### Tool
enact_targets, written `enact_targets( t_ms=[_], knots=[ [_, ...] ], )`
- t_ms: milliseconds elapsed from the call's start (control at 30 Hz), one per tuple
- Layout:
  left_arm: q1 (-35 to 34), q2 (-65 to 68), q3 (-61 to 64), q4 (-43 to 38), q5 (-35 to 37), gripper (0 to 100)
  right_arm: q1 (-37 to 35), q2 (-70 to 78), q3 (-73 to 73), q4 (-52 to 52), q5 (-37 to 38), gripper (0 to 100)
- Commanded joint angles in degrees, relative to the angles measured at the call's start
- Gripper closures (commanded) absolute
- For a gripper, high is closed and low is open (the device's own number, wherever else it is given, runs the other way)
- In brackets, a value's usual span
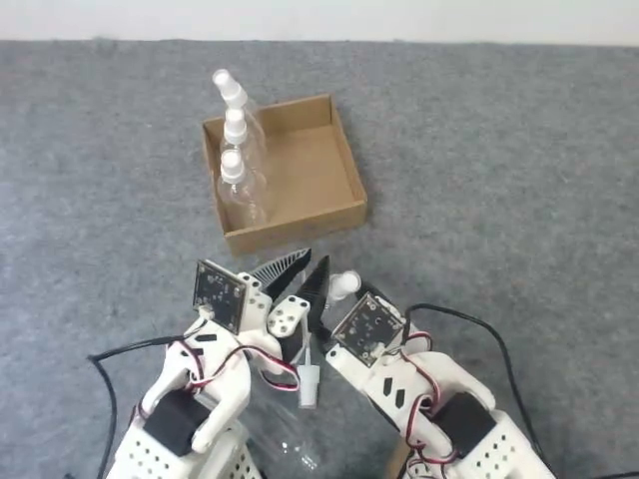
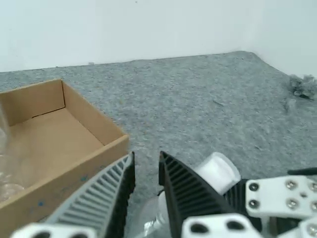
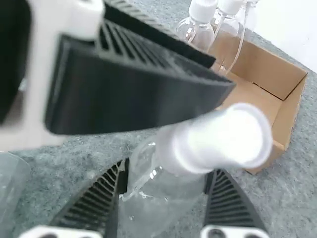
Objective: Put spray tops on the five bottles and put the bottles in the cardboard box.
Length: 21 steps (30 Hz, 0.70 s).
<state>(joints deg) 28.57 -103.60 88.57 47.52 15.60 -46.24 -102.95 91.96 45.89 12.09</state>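
Note:
My right gripper (image 3: pixel 168 171) is shut on a clear bottle (image 3: pixel 158 198) that has a white spray top (image 3: pixel 223 139) on it. In the high view this spray top (image 1: pixel 345 285) pokes out just in front of the cardboard box (image 1: pixel 344 160). My left gripper (image 1: pixel 317 256) hangs beside that spray top (image 2: pixel 218 171), its fingers a narrow gap apart with nothing clamped. Three capped bottles (image 1: pixel 243 185) stand along the box's left wall. A loose spray top (image 1: pixel 310 384) with its tube and a bare bottle (image 1: pixel 290 439) lie between the arms.
The box (image 2: pixel 94 126) has bare floor on its right half. Grey carpet (image 1: pixel 499 180) covers the table all round. Cables trail beside both arm bases at the near edge. A bit of fluff (image 2: pixel 302 84) lies on the carpet far off.

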Motion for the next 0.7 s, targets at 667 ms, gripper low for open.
enact_targets(
  t_ms=[667],
  knots=[
    [-6.07,-0.97,-8.57,10.20,0.44,99,6.99,-1.10,-1.67,-3.91,0.79,88.7]
  ],
)
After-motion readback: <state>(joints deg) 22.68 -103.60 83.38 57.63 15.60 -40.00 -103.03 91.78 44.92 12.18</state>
